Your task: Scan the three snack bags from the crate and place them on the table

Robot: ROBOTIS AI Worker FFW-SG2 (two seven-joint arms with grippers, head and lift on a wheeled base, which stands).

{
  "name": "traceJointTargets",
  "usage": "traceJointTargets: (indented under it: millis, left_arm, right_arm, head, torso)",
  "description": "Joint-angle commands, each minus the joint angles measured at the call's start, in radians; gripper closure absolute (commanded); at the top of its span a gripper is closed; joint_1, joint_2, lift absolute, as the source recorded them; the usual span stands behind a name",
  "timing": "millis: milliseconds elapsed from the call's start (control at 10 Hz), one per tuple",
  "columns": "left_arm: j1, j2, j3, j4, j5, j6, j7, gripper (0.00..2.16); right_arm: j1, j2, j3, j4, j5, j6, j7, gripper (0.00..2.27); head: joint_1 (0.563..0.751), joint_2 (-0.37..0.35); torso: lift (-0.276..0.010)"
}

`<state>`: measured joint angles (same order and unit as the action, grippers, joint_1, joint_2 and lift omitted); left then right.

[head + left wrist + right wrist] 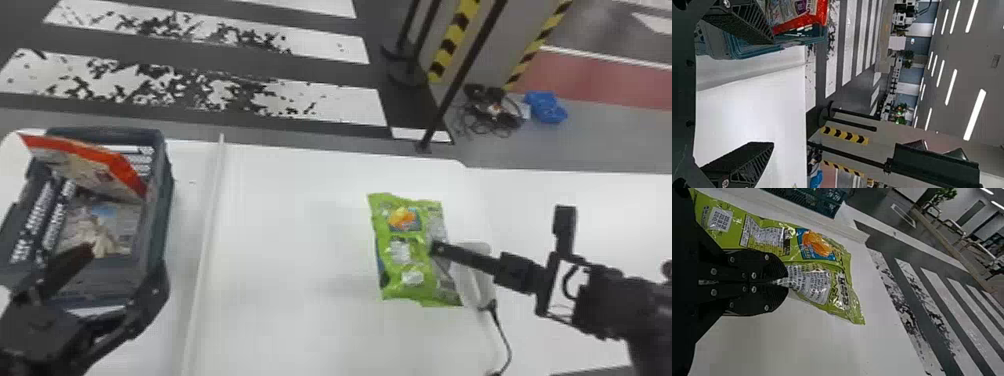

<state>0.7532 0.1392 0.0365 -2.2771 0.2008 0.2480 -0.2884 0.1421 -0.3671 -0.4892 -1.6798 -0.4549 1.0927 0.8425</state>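
Well to the right of the crate point(162, 210), the right gripper point(436, 248) has its jaws clenched on the green snack bag point(405, 255) over the bench point(285, 240). The left gripper point(127, 259), jaws spread apart, is at the crate's near end. Inside the crate, a red-orange bag point(95, 162) leans up and a pale bag point(107, 230) lies lower down.

Black arms point(612, 302); left gripper point(127, 264) black, ribbed, wedge-shaped; right gripper point(435, 248) black, dotted with round silver screws point(754, 275).
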Motion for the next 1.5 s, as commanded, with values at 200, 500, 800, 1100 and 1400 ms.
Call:
traceJointTargets:
  millis: [200,500,800,1100,1400]
  left_arm:
    - [-0.011,0.0,-0.003,0.008,-0.001,0.012,0.002,0.08]
    - [-0.031,0.002,-0.001,0.013,-0.003,0.034,0.002,0.08]
    - [-0.04,0.003,-0.003,0.015,-0.001,0.049,0.0,0.08]
    - [-0.035,0.01,-0.001,0.007,0.006,0.04,-0.005,0.08]
    - [-0.034,0.01,0.0,0.002,0.012,0.037,-0.009,0.08]
  right_arm:
    - [-0.226,-0.018,-0.281,0.239,-0.099,-0.004,-0.143,2.13]
    - [-0.271,-0.084,-0.325,0.457,-0.056,-0.293,-0.313,2.13]
    - [-0.269,-0.066,-0.264,0.603,0.015,-0.599,-0.704,2.13]
    - [-0.331,-0.095,-0.209,0.845,0.062,-0.814,-0.875,2.13]
    - [-0.325,-0.089,-0.097,0.871,0.107,-0.826,-1.02,1.24]
  head:
    - [0.695,-0.336]
    - [0.695,-0.35]
    - [0.695,-0.35]
    - [0.695,-0.35]
    - [0.695,-0.35]
  torso:
    - [-0.036]
    - [-0.036]
    - [-0.036]
    - [-0.036]
    - [-0.036]
